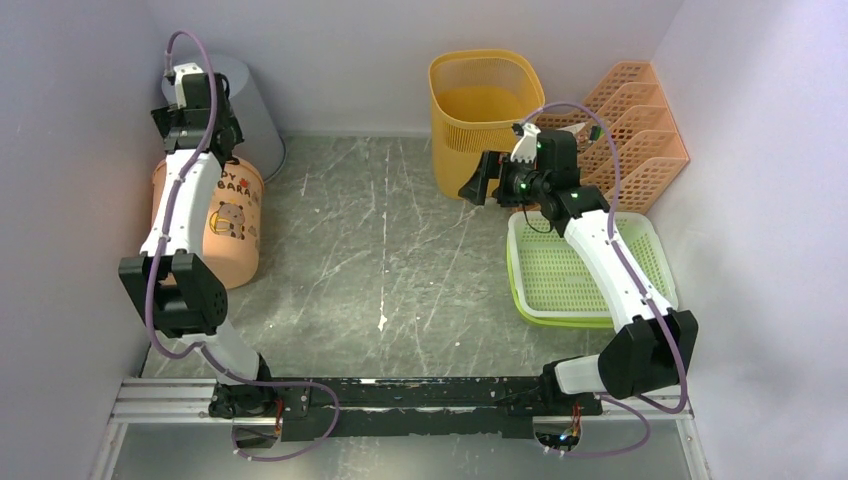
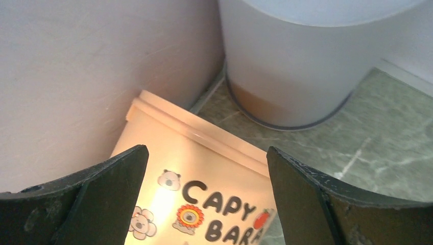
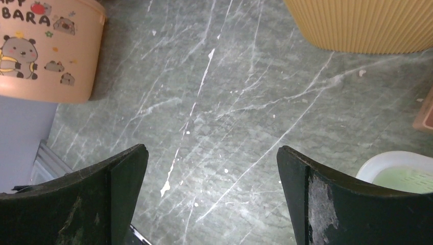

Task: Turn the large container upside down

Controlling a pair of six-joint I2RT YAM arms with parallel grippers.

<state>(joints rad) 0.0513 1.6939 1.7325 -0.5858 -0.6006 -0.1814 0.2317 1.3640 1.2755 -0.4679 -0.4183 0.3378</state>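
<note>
A peach bucket (image 1: 228, 225) with "CAPY BARA" print appears to lie on its side by the left wall, rim toward the back. It also shows in the left wrist view (image 2: 204, 168) and the right wrist view (image 3: 46, 46). My left gripper (image 1: 205, 145) is open and empty just above its rim end (image 2: 207, 153). A tall yellow mesh basket (image 1: 485, 110) stands upright at the back, mouth up; its wall shows in the right wrist view (image 3: 357, 25). My right gripper (image 1: 483, 180) is open and empty in front of the basket, over bare table (image 3: 212, 153).
A grey bin (image 1: 250, 105) stands mouth down in the back left corner, close behind the bucket (image 2: 296, 66). An orange file rack (image 1: 635, 125) and a green-and-white tray (image 1: 590, 265) sit at the right. Walls close in on the left, back and right.
</note>
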